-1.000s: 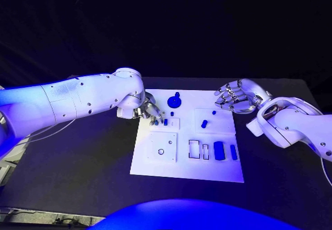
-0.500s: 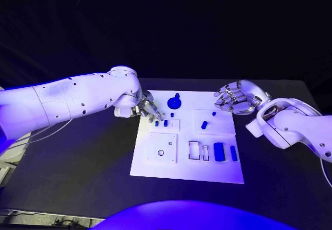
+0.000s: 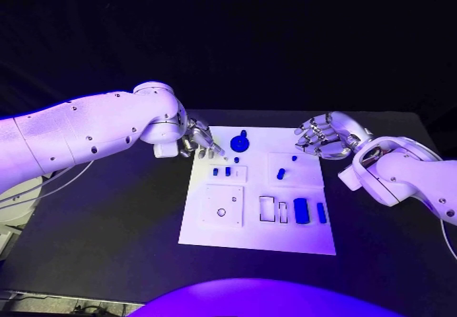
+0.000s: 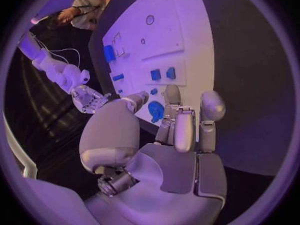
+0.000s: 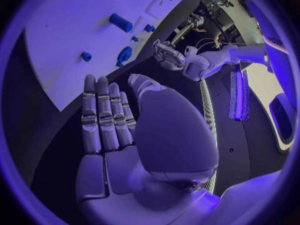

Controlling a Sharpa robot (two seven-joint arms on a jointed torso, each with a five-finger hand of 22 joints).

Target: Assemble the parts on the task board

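The white task board [image 3: 214,224] lies in the middle of the table. Blue parts lie on it: a round disc with a knob [image 3: 240,140] at the far edge, two small pegs [image 3: 221,171], a short piece [image 3: 281,173] and a long oblong piece [image 3: 302,210]. My left hand [image 3: 197,140] hovers over the board's far left corner, just left of the disc, fingers apart and empty. My right hand [image 3: 321,135] hangs off the board's far right corner, holding nothing. The left wrist view shows my left hand [image 4: 178,130] beside the disc [image 4: 155,111]. The right wrist view shows my right hand [image 5: 109,120] part open, fingers partly bent.
On the board's near half sit a square plate with a small hole [image 3: 221,205] and two empty rectangular slots [image 3: 274,209], with a thin blue bar [image 3: 322,211] at the right. Black table [image 3: 114,224] surrounds the board on all sides.
My left hand has drawn back from the two small pegs toward the board's far left corner, and its arm has risen. My right hand has stayed in place.
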